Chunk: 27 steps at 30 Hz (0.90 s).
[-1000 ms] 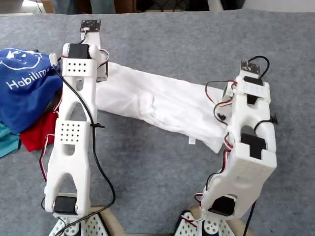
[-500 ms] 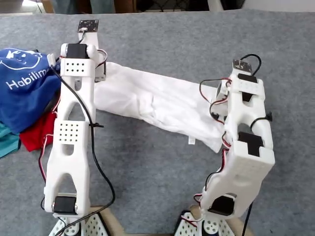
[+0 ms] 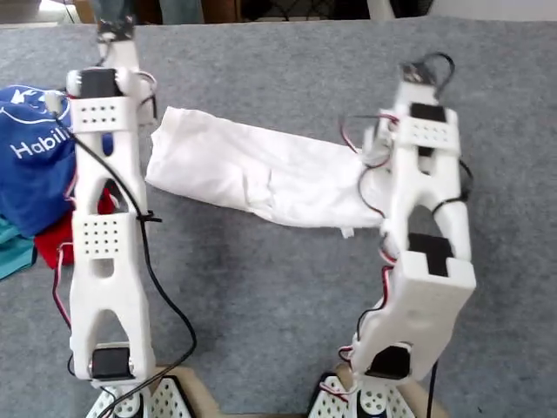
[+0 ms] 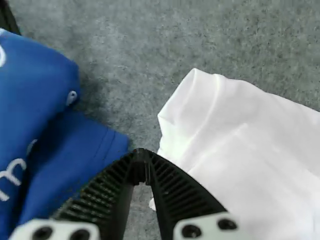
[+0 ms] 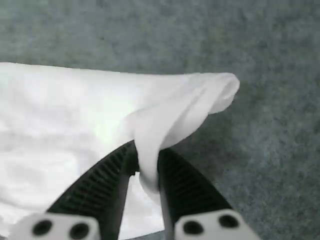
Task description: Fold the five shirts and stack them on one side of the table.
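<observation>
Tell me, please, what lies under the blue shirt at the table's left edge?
A red shirt and a teal shirt peek out from under the blue shirt. How far they reach beneath it is covered.

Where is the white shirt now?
In the high view the white shirt lies mid-table between the arms, right end pinched in the right gripper, blue shirt beyond its left end.

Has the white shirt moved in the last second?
Yes. The white shirt slid left, closer to the blue shirt, and its right end pulled in.
</observation>
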Each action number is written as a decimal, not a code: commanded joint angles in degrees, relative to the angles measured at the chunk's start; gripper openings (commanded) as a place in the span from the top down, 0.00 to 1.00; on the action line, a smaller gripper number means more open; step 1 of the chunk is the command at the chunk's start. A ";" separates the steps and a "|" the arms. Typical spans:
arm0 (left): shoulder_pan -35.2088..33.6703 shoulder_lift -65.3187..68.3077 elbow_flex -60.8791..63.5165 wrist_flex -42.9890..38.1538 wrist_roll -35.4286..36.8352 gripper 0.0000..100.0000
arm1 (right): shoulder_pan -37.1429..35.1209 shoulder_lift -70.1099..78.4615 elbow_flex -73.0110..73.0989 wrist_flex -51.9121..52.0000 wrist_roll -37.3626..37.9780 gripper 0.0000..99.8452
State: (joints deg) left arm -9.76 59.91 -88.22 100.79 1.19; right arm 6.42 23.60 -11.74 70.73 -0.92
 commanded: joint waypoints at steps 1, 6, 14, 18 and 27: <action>-2.51 -7.21 3.82 0.35 -1.23 0.97 | -7.12 -3.12 -9.63 2.29 0.70 0.98; -8.31 -13.80 13.93 0.35 -2.20 0.97 | -14.42 3.74 -20.44 2.29 0.70 0.98; -15.08 -23.56 21.14 0.26 -4.31 0.97 | -24.62 25.10 -48.75 3.96 0.70 0.98; -17.71 -28.40 27.03 0.26 -4.40 0.97 | -29.36 34.33 -63.78 6.24 0.70 0.98; -22.81 -38.24 38.46 -0.09 -4.48 0.97 | -37.89 42.86 -76.09 0.00 0.79 0.98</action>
State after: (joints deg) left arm -31.12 26.68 -51.56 100.88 -2.86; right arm -28.48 66.86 -84.44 74.51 -0.84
